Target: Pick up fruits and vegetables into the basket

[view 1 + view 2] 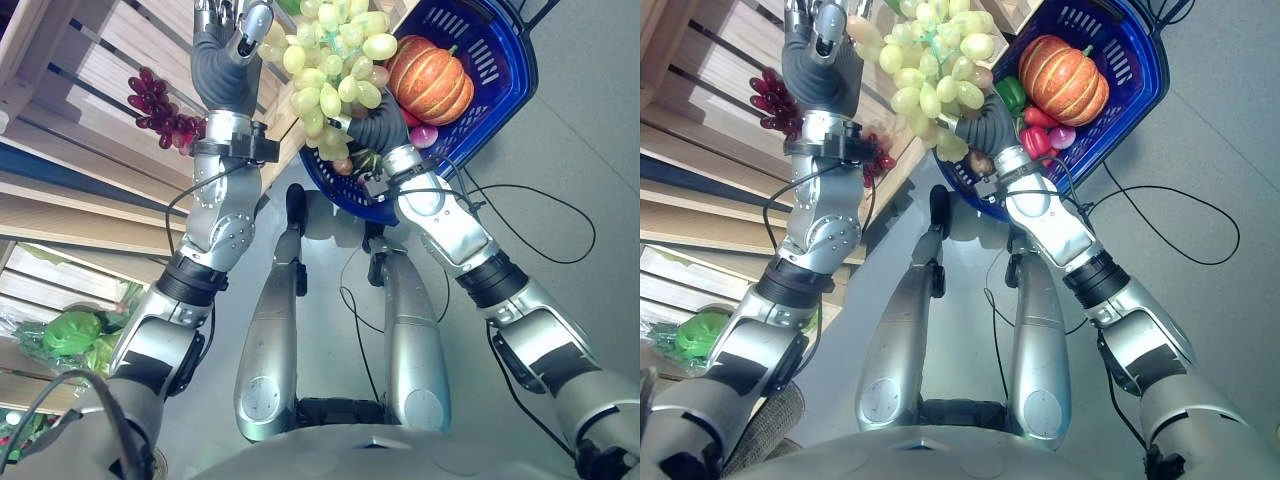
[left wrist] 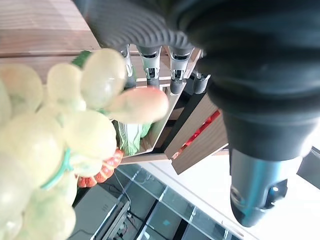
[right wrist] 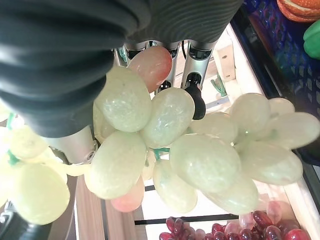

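A big bunch of green grapes [image 1: 335,70] hangs in the air between the wooden shelf and the blue basket [image 1: 510,45]. My right hand [image 3: 194,95] is up inside the bunch, its fingers curled among the grapes, its ribbed wrist just below them. My left hand [image 1: 245,25] reaches up beside the bunch with straight fingers [image 2: 150,62], open, touching the outer grapes at most. The basket holds an orange pumpkin [image 1: 432,78], a green pepper [image 1: 1010,93] and red vegetables [image 1: 1040,135]. A bunch of dark red grapes [image 1: 160,110] lies on the shelf behind my left wrist.
Slatted wooden shelves [image 1: 70,130] run along the left in tiers. Green leafy vegetables [image 1: 70,335] sit on a lower shelf at the left. The basket stands on grey floor [image 1: 590,150] to the right of the shelf's corner.
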Motion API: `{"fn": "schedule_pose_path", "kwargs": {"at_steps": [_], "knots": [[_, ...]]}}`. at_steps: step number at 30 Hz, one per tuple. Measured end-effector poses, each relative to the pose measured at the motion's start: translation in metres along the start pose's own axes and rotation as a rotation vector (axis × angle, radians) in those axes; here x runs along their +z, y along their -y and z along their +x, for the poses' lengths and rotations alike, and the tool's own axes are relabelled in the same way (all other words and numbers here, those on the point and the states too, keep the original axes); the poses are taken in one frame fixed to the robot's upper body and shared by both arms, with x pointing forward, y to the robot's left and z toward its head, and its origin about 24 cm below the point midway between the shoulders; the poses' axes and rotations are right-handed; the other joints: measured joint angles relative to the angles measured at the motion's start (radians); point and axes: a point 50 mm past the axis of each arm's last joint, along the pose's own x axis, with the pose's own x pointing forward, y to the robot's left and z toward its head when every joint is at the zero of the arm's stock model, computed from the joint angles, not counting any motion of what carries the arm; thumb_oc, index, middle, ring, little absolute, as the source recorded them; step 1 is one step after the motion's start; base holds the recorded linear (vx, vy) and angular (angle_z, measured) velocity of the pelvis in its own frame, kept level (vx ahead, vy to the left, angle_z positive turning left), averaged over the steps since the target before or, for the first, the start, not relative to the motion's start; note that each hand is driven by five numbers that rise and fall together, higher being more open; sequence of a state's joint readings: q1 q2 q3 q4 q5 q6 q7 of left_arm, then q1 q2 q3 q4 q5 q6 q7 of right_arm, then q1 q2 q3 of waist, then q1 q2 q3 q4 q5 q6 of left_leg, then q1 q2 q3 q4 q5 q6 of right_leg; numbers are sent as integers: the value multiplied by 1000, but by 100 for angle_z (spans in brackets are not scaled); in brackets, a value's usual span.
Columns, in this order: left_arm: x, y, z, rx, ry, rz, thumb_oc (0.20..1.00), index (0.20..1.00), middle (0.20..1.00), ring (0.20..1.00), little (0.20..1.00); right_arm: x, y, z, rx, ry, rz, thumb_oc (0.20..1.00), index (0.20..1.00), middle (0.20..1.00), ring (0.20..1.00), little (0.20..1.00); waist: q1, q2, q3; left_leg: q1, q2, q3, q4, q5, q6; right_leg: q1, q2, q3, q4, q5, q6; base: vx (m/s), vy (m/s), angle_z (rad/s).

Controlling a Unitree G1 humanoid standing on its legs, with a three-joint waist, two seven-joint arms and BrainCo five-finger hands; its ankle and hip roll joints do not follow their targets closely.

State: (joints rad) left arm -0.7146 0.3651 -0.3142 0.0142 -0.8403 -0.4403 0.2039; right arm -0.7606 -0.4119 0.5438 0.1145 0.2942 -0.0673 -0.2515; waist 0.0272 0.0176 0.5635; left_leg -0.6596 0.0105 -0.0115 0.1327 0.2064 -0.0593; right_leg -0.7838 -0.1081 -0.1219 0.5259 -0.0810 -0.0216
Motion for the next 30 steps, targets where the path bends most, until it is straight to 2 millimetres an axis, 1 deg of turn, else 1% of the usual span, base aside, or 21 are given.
{"fn": "schedule_pose_path", "kwargs": {"at_steps": [7,9,13,20,24,30], "knots": [[1,-3,0,54,19,93,1000,1000,1000,1000,1000,0,1,0,-5,0,0,200,200,200,200,200,0,0,0,1,0,0,1,0,0,0,0,0,1,0,0,0,0,0],[2,-6,0,72,23,96,1000,1000,1000,1000,1000,0,3,1,-13,2,1,200,200,200,200,200,0,0,0,1,0,0,2,0,0,1,0,1,2,0,0,0,0,0],[2,-17,1,131,27,117,1000,1000,1000,1000,1000,2,6,1,-28,18,7,200,200,200,200,200,-1,1,0,3,0,1,2,0,0,1,0,1,3,0,0,0,0,0],[2,-20,0,161,32,143,1000,1000,1000,1000,1000,4,9,1,-40,30,12,200,200,200,200,200,-1,1,0,3,0,2,2,0,0,1,0,2,3,0,0,0,0,0],[-2,-33,-3,234,30,208,1000,1000,1000,1000,1000,6,13,1,-62,53,20,200,200,200,200,200,-3,1,-1,3,1,3,2,0,0,1,0,3,3,0,0,0,0,0],[2,-49,-4,333,60,249,1000,1000,1000,1000,1000,8,21,1,-124,71,29,200,200,200,200,200,-3,1,-1,3,1,5,2,0,1,0,0,5,3,0,0,0,0,0]]}}
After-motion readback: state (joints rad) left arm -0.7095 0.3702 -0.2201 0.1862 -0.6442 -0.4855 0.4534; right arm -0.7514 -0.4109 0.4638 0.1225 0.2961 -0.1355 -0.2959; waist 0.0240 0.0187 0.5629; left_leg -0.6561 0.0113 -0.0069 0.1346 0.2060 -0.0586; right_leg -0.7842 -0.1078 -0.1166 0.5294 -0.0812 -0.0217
